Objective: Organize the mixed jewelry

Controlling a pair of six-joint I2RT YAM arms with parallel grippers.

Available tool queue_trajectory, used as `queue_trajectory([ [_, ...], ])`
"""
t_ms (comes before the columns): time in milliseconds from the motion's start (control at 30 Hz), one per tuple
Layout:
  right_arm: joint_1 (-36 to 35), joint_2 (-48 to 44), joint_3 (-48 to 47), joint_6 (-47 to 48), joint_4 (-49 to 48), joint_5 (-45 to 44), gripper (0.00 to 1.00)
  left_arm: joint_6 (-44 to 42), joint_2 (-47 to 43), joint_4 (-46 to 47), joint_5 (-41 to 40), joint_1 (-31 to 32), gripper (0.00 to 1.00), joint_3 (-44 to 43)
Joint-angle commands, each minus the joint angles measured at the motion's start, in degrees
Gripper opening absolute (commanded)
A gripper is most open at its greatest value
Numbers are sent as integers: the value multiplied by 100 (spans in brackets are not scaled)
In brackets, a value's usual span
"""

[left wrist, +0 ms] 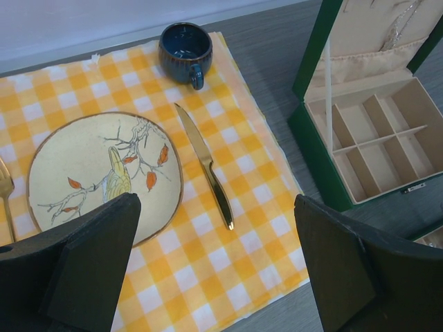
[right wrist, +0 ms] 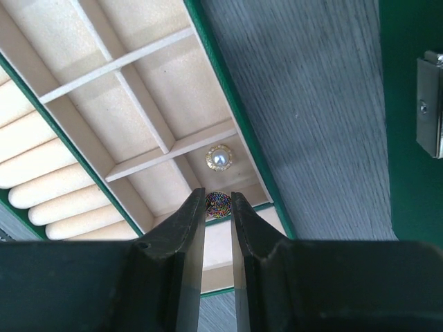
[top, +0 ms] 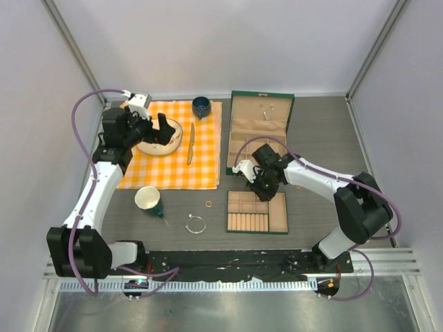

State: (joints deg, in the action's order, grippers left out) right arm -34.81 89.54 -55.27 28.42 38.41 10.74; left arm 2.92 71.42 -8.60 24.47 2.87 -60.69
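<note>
Right hand (right wrist: 219, 196) tips partly over multicoloured stud (right wrist: 219, 206)

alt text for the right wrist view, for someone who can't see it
The right gripper, jaws nearly together, points its tips at a small multicoloured stud by a pearl stud in the end compartment of the green beige-lined tray. Grey tabletop lies beyond the tray's rim.

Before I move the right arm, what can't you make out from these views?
Right wrist: the multicoloured stud is half hidden behind the right gripper's tips; gripped or lying in the tray, cannot tell.
Top external: the right arm covers that tray corner; the pieces in the box lid are too small to identify.
Left wrist: the fork is cut off by the left edge.
</note>
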Motion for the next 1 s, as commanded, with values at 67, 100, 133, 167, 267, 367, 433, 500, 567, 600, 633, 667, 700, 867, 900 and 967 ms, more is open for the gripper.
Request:
queue_trajectory([
  [67,-26,38,-19,-74,-203,-134,27,-63,-32,192,5,3,100,22],
  [100,-26,29,-2,-74,-220,-134,28,-63,-40,192,-3,11,100,30],
  [133,-35,37,-2,-65,-220,-151,29,-63,-31,192,-4,11,100,30],
  [167,-35,55,7,-65,-229,-160,30,-63,-40,192,-12,3,100,22],
  [267,-35,29,-2,-83,-238,-187,32,-63,-23,192,-30,3,100,13],
  [367,-35,-24,-19,-109,-238,-178,36,-63,-23,192,-4,11,100,13],
  [433,-35,-59,-11,-109,-238,-186,40,-63,-31,192,-12,11,100,13],
  [500,-35,-155,-37,-144,-220,-213,40,-63,-40,201,-30,3,100,13],
  [567,-44,-304,-98,-170,-194,-265,40,-72,-40,192,-30,3,100,13],
  [600,-35,-357,-151,-205,-159,-300,41,-72,-49,192,-21,11,100,22],
  [633,-35,-428,-177,-206,-141,-344,40,-72,-49,201,-12,11,100,30],
  [667,-35,-498,-204,-214,-89,-475,40,-72,-58,192,-12,11,100,22],
  [700,-26,-638,-221,-215,-71,-555,40,-72,-58,201,-30,3,100,13],
  [867,-17,-1165,-151,-153,8,-1047,39,-63,-66,192,32,11,100,39],
  [900,0,-1219,-143,-153,17,-1057,38,-63,-75,201,23,3,100,48],
  [967,61,-1324,-64,-144,43,-1057,38,-63,-49,166,-12,11,100,-4],
])
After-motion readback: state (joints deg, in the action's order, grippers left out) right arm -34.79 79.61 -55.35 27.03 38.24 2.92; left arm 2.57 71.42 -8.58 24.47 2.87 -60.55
